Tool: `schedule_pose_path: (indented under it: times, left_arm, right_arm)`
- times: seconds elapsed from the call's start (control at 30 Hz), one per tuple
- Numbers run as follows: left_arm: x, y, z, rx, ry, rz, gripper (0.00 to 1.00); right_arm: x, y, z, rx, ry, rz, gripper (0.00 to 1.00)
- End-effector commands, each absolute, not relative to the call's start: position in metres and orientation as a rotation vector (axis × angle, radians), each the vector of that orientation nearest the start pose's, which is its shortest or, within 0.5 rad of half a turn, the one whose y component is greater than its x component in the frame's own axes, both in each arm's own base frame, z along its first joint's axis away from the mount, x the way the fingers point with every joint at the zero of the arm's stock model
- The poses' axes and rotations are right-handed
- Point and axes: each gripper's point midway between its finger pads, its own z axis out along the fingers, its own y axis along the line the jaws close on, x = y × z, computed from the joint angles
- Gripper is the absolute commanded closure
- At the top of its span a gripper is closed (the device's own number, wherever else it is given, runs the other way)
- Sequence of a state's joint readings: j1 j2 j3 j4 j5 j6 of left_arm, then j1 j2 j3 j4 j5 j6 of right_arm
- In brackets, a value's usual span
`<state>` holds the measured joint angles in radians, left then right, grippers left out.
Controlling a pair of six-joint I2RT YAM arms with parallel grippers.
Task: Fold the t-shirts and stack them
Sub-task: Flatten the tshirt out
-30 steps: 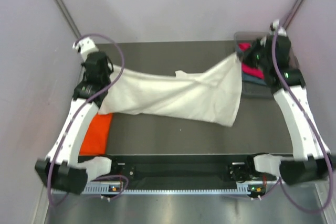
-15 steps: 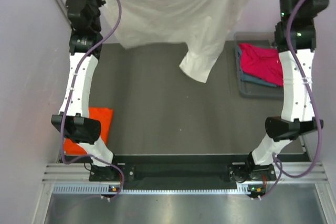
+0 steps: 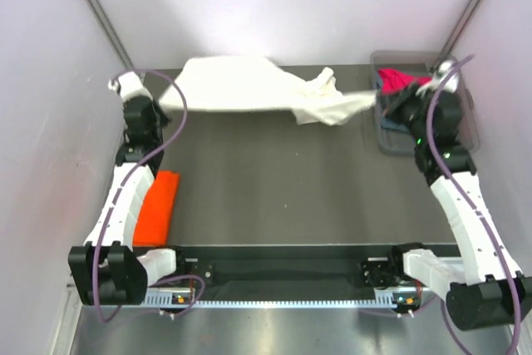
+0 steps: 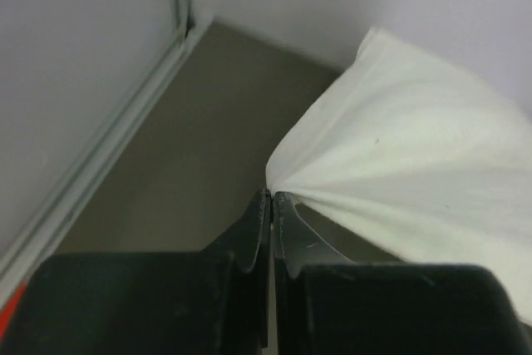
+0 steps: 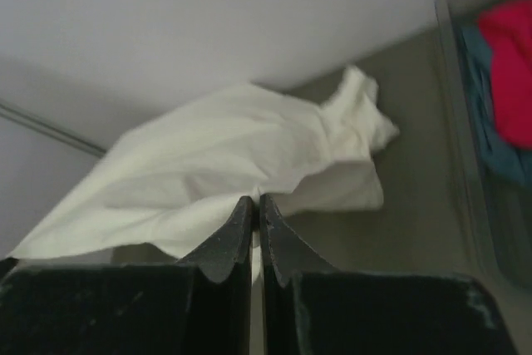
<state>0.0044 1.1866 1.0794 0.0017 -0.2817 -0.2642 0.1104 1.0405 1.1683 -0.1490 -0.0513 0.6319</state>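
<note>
The cream-white t-shirt (image 3: pixel 241 85) is stretched above the far part of the table, bunched and wrinkled towards its right end. My left gripper (image 3: pixel 163 103) is shut on its left corner, which fans out from the tips in the left wrist view (image 4: pixel 272 194) as white cloth (image 4: pixel 416 172). My right gripper (image 3: pixel 376 99) is shut on the right edge; in the right wrist view (image 5: pixel 253 199) the shirt (image 5: pixel 216 155) spreads away beyond the tips. A folded orange t-shirt (image 3: pixel 158 205) lies at the table's left edge, beside the left arm.
A clear bin (image 3: pixel 391 149) stands at the back right, holding a magenta-pink shirt (image 3: pixel 397 81) over a grey-blue one (image 3: pixel 389 119); both also show in the right wrist view, pink (image 5: pixel 507 64) and blue (image 5: pixel 490 139). Walls close in at the back and sides.
Both arms, raised high with the white shirt hanging between them half a second ago, have come down; the shirt is still held up between them over the table's far part.
</note>
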Motion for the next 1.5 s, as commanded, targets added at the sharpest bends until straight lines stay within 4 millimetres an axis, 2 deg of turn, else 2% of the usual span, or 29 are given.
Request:
schedule_pose_path:
  times: [0.0, 0.03, 0.07, 0.1, 0.13, 0.17, 0.2, 0.27, 0.3, 0.43, 0.5, 0.57, 0.67, 0.8, 0.93, 1.1, 1.13, 1.23, 1.33, 1.4, 1.43, 1.47]
  left_arm:
    - [0.362, 0.060, 0.246, -0.604, 1.786, 0.106, 1.00]
    - [0.347, 0.068, 0.236, -0.645, 1.806, 0.164, 1.00]
    - [0.325, 0.074, 0.206, -0.704, 1.898, 0.227, 1.00]
    - [0.313, 0.081, 0.195, -0.744, 1.927, 0.282, 1.00]
    - [0.300, 0.092, 0.191, -0.792, 1.936, 0.369, 1.00]
    - [0.281, 0.098, 0.179, -0.822, 2.001, 0.445, 1.00]
    - [0.273, 0.102, 0.176, -0.832, 2.012, 0.494, 1.00]
    - [0.259, 0.113, 0.166, -0.855, 2.036, 0.604, 1.00]
    - [0.251, 0.115, 0.161, -0.858, 2.070, 0.637, 1.00]
    - [0.249, 0.115, 0.158, -0.875, 2.133, 0.667, 1.00]
    - [0.248, 0.115, 0.155, -0.879, 2.147, 0.678, 1.00]
    - [0.247, 0.116, 0.154, -0.880, 2.153, 0.688, 1.00]
    - [0.245, 0.119, 0.154, -0.909, 2.132, 0.709, 1.00]
    - [0.253, 0.116, 0.150, -0.892, 2.140, 0.675, 1.00]
    - [0.261, 0.111, 0.146, -0.845, 2.179, 0.639, 1.00]
    - [0.282, 0.109, 0.157, -0.803, 2.154, 0.591, 1.00]
    - [0.287, 0.109, 0.163, -0.790, 2.150, 0.586, 1.00]
    - [0.300, 0.106, 0.164, -0.762, 2.175, 0.569, 1.00]
    - [0.315, 0.102, 0.154, -0.728, 2.226, 0.541, 1.00]
    - [0.326, 0.100, 0.147, -0.718, 2.252, 0.539, 1.00]
    - [0.329, 0.101, 0.144, -0.717, 2.261, 0.544, 1.00]
    - [0.332, 0.101, 0.142, -0.715, 2.270, 0.547, 1.00]
  right_arm:
    - [0.308, 0.087, 0.303, 0.458, 1.852, 0.629, 1.00]
    - [0.298, 0.093, 0.288, 0.445, 1.897, 0.638, 1.00]
    - [0.286, 0.098, 0.262, 0.428, 1.969, 0.639, 1.00]
    - [0.264, 0.107, 0.246, 0.401, 2.036, 0.659, 1.00]
    - [0.252, 0.111, 0.231, 0.392, 2.083, 0.671, 1.00]
    - [0.237, 0.109, 0.200, 0.395, 2.175, 0.648, 1.00]
    - [0.215, 0.105, 0.183, 0.402, 2.248, 0.627, 1.00]
    - [0.189, 0.103, 0.151, 0.391, 2.348, 0.616, 1.00]
    - [0.170, 0.101, 0.144, 0.384, 2.387, 0.626, 1.00]
    - [0.124, 0.095, 0.111, 0.424, 2.546, 0.609, 1.00]
    - [0.107, 0.099, 0.104, 0.428, 2.595, 0.655, 1.00]
    - [0.100, 0.099, 0.095, 0.452, 2.624, 0.662, 1.00]
    - [0.100, 0.103, 0.091, 0.445, 2.644, 0.682, 1.00]
    - [0.107, 0.105, 0.089, 0.432, 2.682, 0.672, 1.00]
    - [0.121, 0.107, 0.102, 0.387, 2.628, 0.678, 1.00]
    - [0.137, 0.108, 0.115, 0.351, 2.618, 0.647, 1.00]
    - [0.142, 0.108, 0.120, 0.334, 2.606, 0.645, 1.00]
    - [0.159, 0.109, 0.128, 0.319, 2.583, 0.624, 1.00]
    - [0.186, 0.115, 0.141, 0.311, 2.546, 0.623, 1.00]
    - [0.204, 0.120, 0.141, 0.305, 2.555, 0.619, 1.00]
    - [0.213, 0.122, 0.147, 0.290, 2.540, 0.624, 1.00]
    - [0.221, 0.126, 0.142, 0.285, 2.569, 0.621, 1.00]
